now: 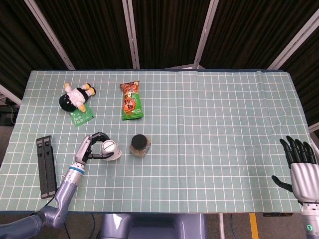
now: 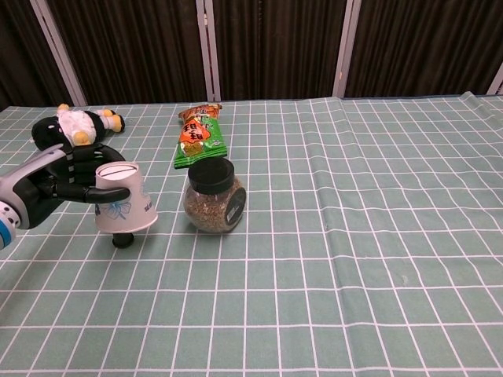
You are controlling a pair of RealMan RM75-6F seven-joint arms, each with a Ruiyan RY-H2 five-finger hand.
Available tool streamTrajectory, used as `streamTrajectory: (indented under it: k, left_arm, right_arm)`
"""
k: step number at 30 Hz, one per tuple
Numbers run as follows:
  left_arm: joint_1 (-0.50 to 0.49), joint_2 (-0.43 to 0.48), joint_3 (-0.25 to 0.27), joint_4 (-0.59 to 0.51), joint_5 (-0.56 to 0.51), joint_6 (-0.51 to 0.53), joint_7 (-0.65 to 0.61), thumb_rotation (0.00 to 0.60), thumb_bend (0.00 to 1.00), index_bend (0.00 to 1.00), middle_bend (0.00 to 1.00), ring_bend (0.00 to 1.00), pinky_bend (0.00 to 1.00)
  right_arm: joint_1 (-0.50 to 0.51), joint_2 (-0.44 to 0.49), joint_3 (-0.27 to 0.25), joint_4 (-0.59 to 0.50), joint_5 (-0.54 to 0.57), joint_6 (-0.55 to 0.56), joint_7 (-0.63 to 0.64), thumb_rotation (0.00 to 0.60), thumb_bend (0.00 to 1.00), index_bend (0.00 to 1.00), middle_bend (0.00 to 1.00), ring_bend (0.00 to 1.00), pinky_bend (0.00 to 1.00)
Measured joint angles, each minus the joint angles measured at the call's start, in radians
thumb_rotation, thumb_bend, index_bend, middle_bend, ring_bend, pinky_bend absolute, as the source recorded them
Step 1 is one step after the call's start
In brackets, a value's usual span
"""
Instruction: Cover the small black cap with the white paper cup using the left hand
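My left hand (image 2: 55,188) (image 1: 92,148) grips a white paper cup (image 2: 124,200) (image 1: 110,149), held upside down and a little tilted, its wide mouth low. The small black cap (image 2: 121,240) sits on the cloth directly beneath the cup's mouth; only its lower part shows in the chest view, and the head view hides it under the cup. My right hand (image 1: 301,167) hangs with fingers spread at the table's near right edge, holding nothing.
A glass jar with a black lid (image 2: 214,196) (image 1: 140,145) stands just right of the cup. A snack packet (image 1: 131,101), a plush toy (image 1: 76,96) on a green card and a black bar (image 1: 45,167) at the left edge lie farther off.
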Motion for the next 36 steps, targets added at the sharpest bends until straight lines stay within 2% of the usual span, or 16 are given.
streamTrajectory:
  k: [2, 4, 6, 9, 11, 13, 18, 24, 27, 30, 36]
  left_arm:
    - [0.001, -0.007, 0.005, 0.012, 0.002, 0.002, 0.003, 0.600, 0.00, 0.50, 0.42, 0.37, 0.29]
    - [0.001, -0.012, 0.011, 0.024, 0.004, 0.001, 0.003, 0.600, 0.00, 0.46, 0.34, 0.29, 0.21]
    - [0.000, -0.015, 0.018, 0.035, 0.007, -0.003, 0.002, 0.600, 0.00, 0.33, 0.18, 0.13, 0.09]
    - [-0.002, -0.012, 0.031, 0.047, 0.017, -0.012, -0.006, 0.600, 0.00, 0.13, 0.02, 0.00, 0.00]
    - [-0.001, -0.010, 0.033, 0.056, 0.021, -0.008, -0.020, 0.600, 0.00, 0.05, 0.00, 0.00, 0.00]
    - [0.001, -0.008, 0.034, 0.061, 0.022, -0.001, -0.032, 0.600, 0.00, 0.01, 0.00, 0.00, 0.00]
    - [0.010, 0.010, 0.035, 0.051, 0.027, 0.017, -0.066, 0.600, 0.00, 0.00, 0.00, 0.00, 0.00]
    - [0.035, 0.076, 0.027, -0.005, 0.052, 0.115, -0.067, 0.600, 0.00, 0.00, 0.00, 0.00, 0.00]
    - [0.049, 0.129, 0.024, -0.055, 0.065, 0.169, 0.013, 0.600, 0.00, 0.00, 0.00, 0.00, 0.00]
    - [0.066, 0.188, 0.024, -0.123, 0.070, 0.198, 0.167, 0.600, 0.00, 0.00, 0.00, 0.00, 0.00]
    - [0.119, 0.356, 0.047, -0.339, 0.065, 0.247, 0.632, 0.600, 0.00, 0.00, 0.00, 0.00, 0.00]
  right_arm:
    - [0.000, 0.001, 0.000, 0.000, 0.001, -0.002, 0.001, 0.600, 0.00, 0.00, 0.00, 0.00, 0.00]
    - [0.001, 0.001, -0.001, -0.001, 0.001, -0.004, -0.001, 0.600, 0.00, 0.00, 0.00, 0.00, 0.00]
    - [0.002, 0.001, -0.001, -0.002, 0.001, -0.005, -0.003, 0.600, 0.00, 0.00, 0.00, 0.00, 0.00]
    - [0.003, -0.001, -0.001, -0.003, 0.003, -0.008, -0.007, 0.600, 0.00, 0.00, 0.00, 0.00, 0.00]
    - [0.004, -0.001, -0.001, -0.003, 0.004, -0.008, -0.008, 0.600, 0.00, 0.00, 0.00, 0.00, 0.00]
    - [0.004, -0.001, 0.000, -0.004, 0.004, -0.007, -0.009, 0.600, 0.00, 0.00, 0.00, 0.00, 0.00]
    - [0.003, 0.000, -0.002, -0.008, -0.001, -0.005, -0.007, 0.600, 0.00, 0.00, 0.00, 0.00, 0.00]
    - [0.000, 0.005, -0.008, -0.017, -0.023, 0.004, -0.003, 0.600, 0.00, 0.00, 0.00, 0.00, 0.00]
    - [0.000, 0.008, -0.011, -0.021, -0.033, 0.006, 0.001, 0.600, 0.00, 0.00, 0.00, 0.00, 0.00]
    - [0.000, 0.010, -0.014, -0.025, -0.042, 0.006, 0.005, 0.600, 0.00, 0.00, 0.00, 0.00, 0.00]
    - [0.000, 0.017, -0.018, -0.036, -0.064, 0.012, 0.023, 0.600, 0.00, 0.00, 0.00, 0.00, 0.00]
